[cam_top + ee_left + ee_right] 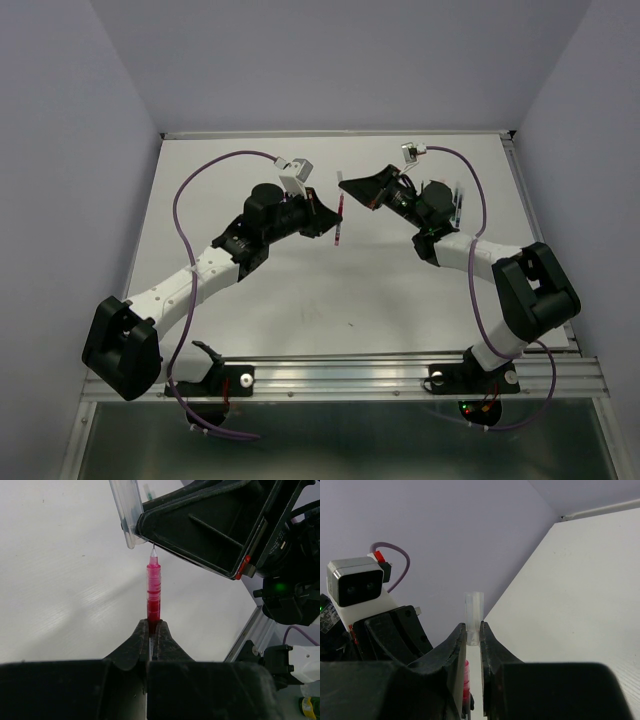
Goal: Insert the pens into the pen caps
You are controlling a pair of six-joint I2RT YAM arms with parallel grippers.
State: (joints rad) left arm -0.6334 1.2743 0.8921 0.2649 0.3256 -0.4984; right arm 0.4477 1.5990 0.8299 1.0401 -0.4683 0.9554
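My left gripper is shut on a maroon-red pen, held above the table with its tip pointing away from me. In the left wrist view the pen sticks out of the gripper, and its fine tip is just under my right gripper's finger, beside the end of the cap, not inside it. My right gripper is shut on a clear pen cap, which also shows in the left wrist view. In the right wrist view the gripper holds the cap's lower part, and the pen shows below.
Thin pens lie at the back right, partly hidden by the right arm's wrist. The table's metal rail runs along the near edge. Grey walls close in the back and both sides.
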